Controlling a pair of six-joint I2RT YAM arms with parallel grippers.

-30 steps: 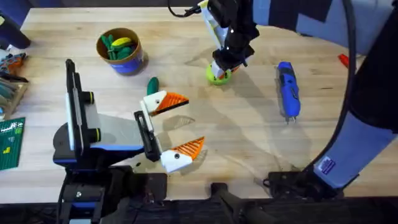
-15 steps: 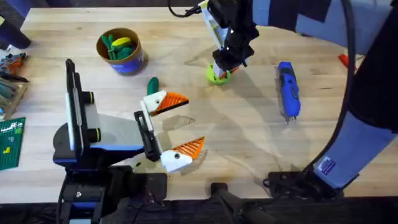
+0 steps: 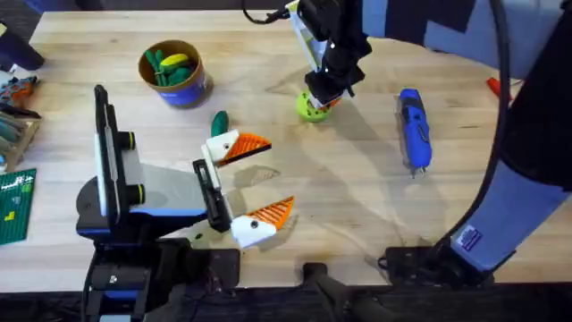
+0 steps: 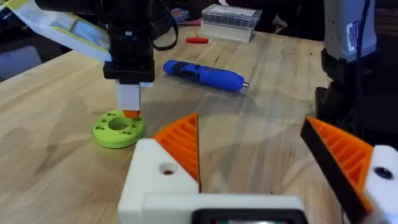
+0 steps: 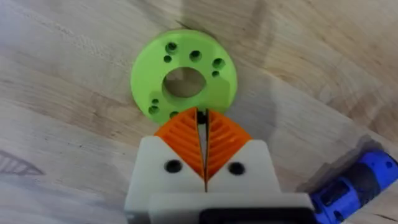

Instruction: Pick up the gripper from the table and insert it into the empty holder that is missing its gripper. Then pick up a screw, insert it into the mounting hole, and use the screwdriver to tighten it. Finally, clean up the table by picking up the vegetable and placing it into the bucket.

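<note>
My right gripper (image 3: 323, 95) hangs just above the lime-green disc (image 3: 311, 108), shut; in the right wrist view its orange pads (image 5: 183, 140) pinch a thin dark screw (image 5: 199, 116) over the disc (image 5: 183, 78). My left gripper (image 3: 279, 175) lies low on the table, open. Each of its white holders (image 4: 155, 177) carries an orange ribbed gripper (image 4: 181, 142). The dark green vegetable (image 3: 220, 122) lies just beyond the left fingers. The bucket (image 3: 183, 89) stands at the back left with green and yellow pieces inside. The blue screwdriver (image 3: 415, 128) lies to the right of the disc.
A small red tool (image 3: 493, 86) lies at the far right edge. A green board (image 3: 13, 207) and other parts sit along the left edge. A clear box (image 4: 232, 14) stands beyond the screwdriver (image 4: 205, 73). The right arm's base (image 3: 429, 259) is at the front.
The right gripper has risen slightly off the lime-green disc, still shut. The left arm has not moved.
</note>
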